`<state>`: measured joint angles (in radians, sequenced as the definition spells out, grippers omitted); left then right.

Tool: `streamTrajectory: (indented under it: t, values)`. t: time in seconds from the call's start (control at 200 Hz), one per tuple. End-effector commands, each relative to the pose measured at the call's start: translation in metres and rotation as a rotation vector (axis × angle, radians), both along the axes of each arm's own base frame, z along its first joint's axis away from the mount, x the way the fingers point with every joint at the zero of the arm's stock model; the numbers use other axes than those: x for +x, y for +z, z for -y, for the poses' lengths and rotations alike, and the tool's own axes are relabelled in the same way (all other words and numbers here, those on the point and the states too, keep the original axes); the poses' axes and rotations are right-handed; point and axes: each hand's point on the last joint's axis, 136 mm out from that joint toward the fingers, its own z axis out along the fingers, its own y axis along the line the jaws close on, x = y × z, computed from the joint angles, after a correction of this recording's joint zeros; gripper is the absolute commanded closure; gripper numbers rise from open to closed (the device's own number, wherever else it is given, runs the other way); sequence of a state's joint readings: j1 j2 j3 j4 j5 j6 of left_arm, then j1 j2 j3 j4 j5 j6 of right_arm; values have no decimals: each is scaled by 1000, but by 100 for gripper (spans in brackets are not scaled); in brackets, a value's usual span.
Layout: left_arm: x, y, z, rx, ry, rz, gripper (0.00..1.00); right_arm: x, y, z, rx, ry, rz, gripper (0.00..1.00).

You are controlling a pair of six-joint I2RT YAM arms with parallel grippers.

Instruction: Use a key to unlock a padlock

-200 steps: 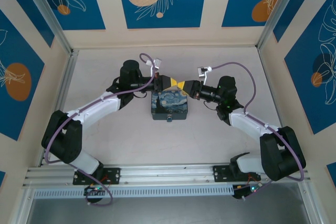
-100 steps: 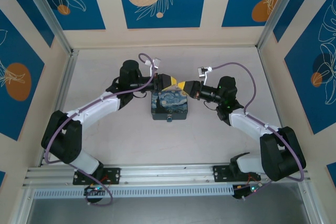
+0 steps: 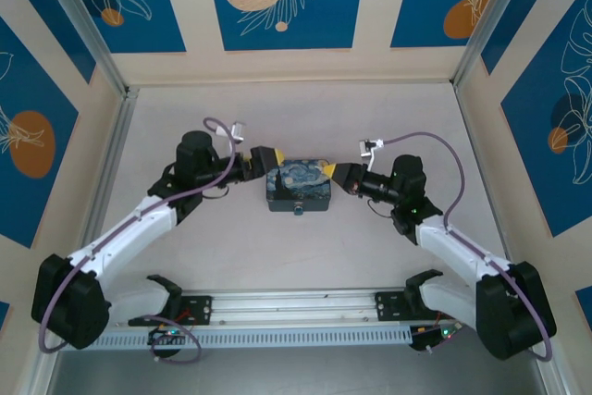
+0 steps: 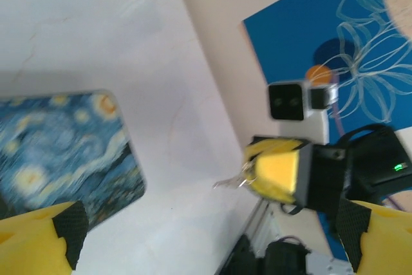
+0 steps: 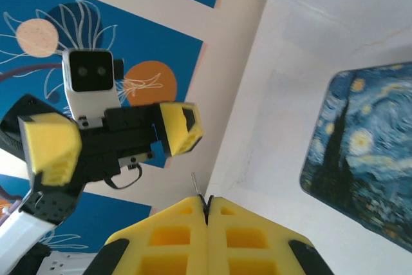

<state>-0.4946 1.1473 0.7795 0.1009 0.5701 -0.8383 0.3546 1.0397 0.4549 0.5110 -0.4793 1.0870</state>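
Key in hand, lock untouched: the key (image 5: 196,183) is seen pinched between the pressed-together fingers of the right gripper (image 5: 206,203), only its thin metal tip showing past the yellow pads. The gripper is held above the table (image 3: 388,108), just off the right end of the Starry-Night tin (image 3: 298,184). At the tin's left end, the left gripper (image 3: 265,156) is seen with its fingers spread wide and nothing between them.

A small dark speck touching the middle of the tin's near edge is taken to be the padlock (image 3: 298,209). It is too small for its shackle to be made out, so whether it is locked cannot be told. It is touched by neither gripper, and the key is held well apart from it.

The pick-up of the key is judged complete. Everything else is judged to be left: the padlock must be steadied, and the key brought to the keyhole, inserted and turned.
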Motion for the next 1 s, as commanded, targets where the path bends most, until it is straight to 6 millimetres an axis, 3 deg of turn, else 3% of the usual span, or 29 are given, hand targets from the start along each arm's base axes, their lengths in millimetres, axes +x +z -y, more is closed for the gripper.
streamTrajectory:
  t: [0.0, 0.105, 0.25, 0.46, 0.57, 0.785, 0.995]
  values:
    - [-19, -43, -8, 126, 6, -28, 0, -4, -37, 15, -105, -96, -81, 100]
    - [-36, -79, -2, 217, -10, -47, 0, -8, -57, 26, -132, -154, -153, 100]
    - [-59, -134, 15, 353, -57, -73, 2, -11, -74, 27, -143, -174, -215, 100]
    - [-65, -178, 48, 490, -119, -5, 6, -1, -87, 17, -163, -175, -266, 100]
    - [-54, -186, 59, 504, -93, 43, 9, 6, -92, 15, -164, -193, -281, 100]
    - [-31, -190, 61, 517, -15, 140, 11, 19, -97, 9, -161, -202, -297, 100]
    - [-18, -189, 84, 483, -43, 185, 14, 39, -95, 0, -157, -202, -288, 100]
